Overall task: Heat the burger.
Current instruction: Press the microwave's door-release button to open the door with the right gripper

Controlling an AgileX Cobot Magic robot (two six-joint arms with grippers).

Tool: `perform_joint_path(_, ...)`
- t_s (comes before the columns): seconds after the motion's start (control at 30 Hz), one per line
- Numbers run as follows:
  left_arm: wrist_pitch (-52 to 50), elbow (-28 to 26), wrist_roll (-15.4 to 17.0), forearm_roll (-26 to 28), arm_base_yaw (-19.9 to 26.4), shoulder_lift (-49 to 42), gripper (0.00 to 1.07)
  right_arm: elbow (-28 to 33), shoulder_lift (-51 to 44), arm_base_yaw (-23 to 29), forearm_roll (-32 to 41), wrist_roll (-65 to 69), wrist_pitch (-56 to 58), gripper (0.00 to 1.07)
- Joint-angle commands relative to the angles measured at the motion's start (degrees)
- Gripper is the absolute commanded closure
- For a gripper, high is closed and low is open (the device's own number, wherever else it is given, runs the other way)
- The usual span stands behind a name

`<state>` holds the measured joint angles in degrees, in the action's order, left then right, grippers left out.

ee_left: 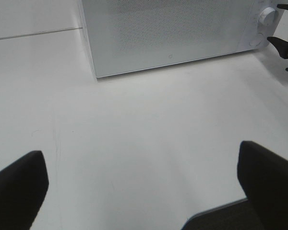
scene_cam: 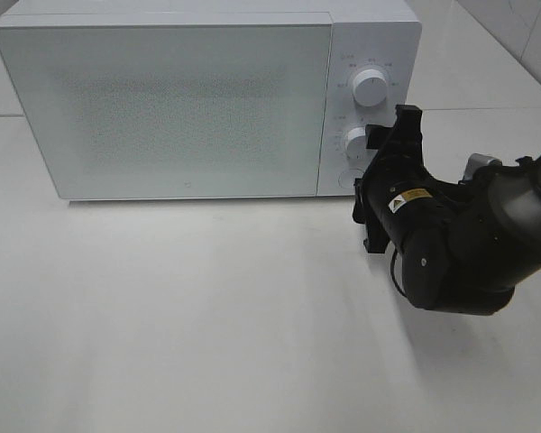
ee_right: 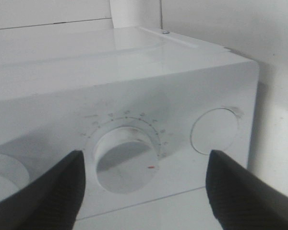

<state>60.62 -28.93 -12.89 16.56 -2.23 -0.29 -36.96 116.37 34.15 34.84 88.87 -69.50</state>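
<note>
The burger is out of view. A white microwave [scene_cam: 198, 99] stands at the back of the table with its door shut. My right gripper [scene_cam: 370, 171] is right in front of its control panel, at the lower knob [scene_cam: 356, 142]. In the right wrist view the right gripper [ee_right: 144, 187] is open, its dark fingers [ee_right: 48, 191] standing to either side of this knob [ee_right: 127, 160] without touching it. My left gripper [ee_left: 144, 187] hangs open over bare table in front of the microwave [ee_left: 173, 28], holding nothing.
Above the lower knob sits an upper knob [scene_cam: 370, 87], and below it a round button [ee_right: 215, 130]. The white table [scene_cam: 207, 316] stretches in front of the microwave. The right arm's dark bulk [scene_cam: 469, 244] fills the right side.
</note>
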Motion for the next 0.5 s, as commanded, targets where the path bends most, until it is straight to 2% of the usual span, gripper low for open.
perform_joint_path(0.03, -0.69, 0.17, 0.29, 0.11, 0.17, -1.43, 0.04, 1.95, -1.20, 0.23, -2.41, -1.09, -6.13, 0.38)
perform_joint_path(0.3, -0.69, 0.17, 0.29, 0.23, 0.17, -1.43, 0.04, 8.42, -5.50, 0.23, -4.81, -3.72, -6.76, 0.38)
perform_joint_path(0.47, -0.69, 0.17, 0.29, 0.23, 0.17, -1.43, 0.04, 11.75, -9.80, 0.23, -7.28, -12.72, -4.35, 0.39)
perform_joint_path(0.5, -0.69, 0.17, 0.29, 0.23, 0.17, -1.43, 0.04, 12.43, -12.15, 0.23, -8.02, -16.90, 0.29, 0.39)
